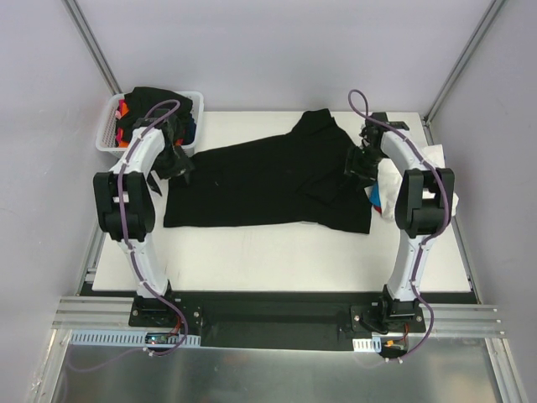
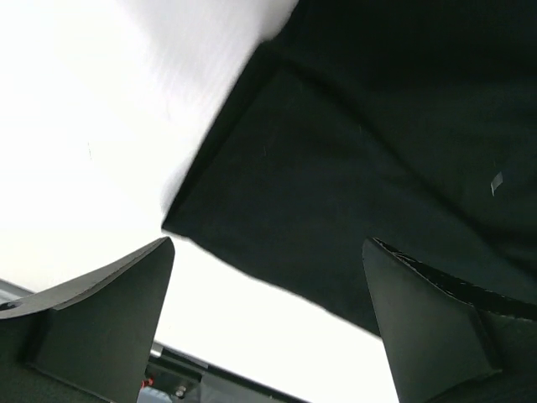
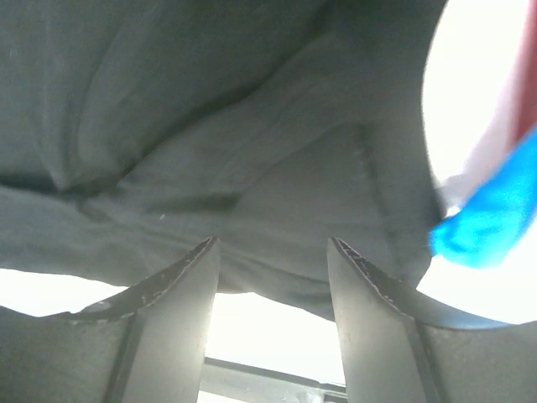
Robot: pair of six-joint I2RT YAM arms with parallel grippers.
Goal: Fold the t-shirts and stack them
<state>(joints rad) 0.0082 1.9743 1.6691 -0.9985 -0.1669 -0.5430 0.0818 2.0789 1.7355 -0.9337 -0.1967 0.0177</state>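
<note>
- Black t-shirt [image 1: 268, 180]: spread flat mid-table [image 1: 277, 260]; soft, light, limp cloth, prob. sags + slips if lifted by one pt.
- Left gripper [image 2: 268, 323]: jaws wide apart, empty, over shirt's left corner.
- Right gripper [image 3: 273, 311]: jaws apart, empty, over right side.
- Best hold: pinch hem corners w/ both arms.
- Far left: basket [image 1: 107, 138] w/ more shirts [image 1: 159, 101].

Blurry blue t-shirt [image 3: 491, 222], partly beyond the right wrist view's edge.

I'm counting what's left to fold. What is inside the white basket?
In the basket, a black garment lies on top, with orange-red cloth and some blue cloth showing. Anything deeper is covered, partly by the left arm.
</note>
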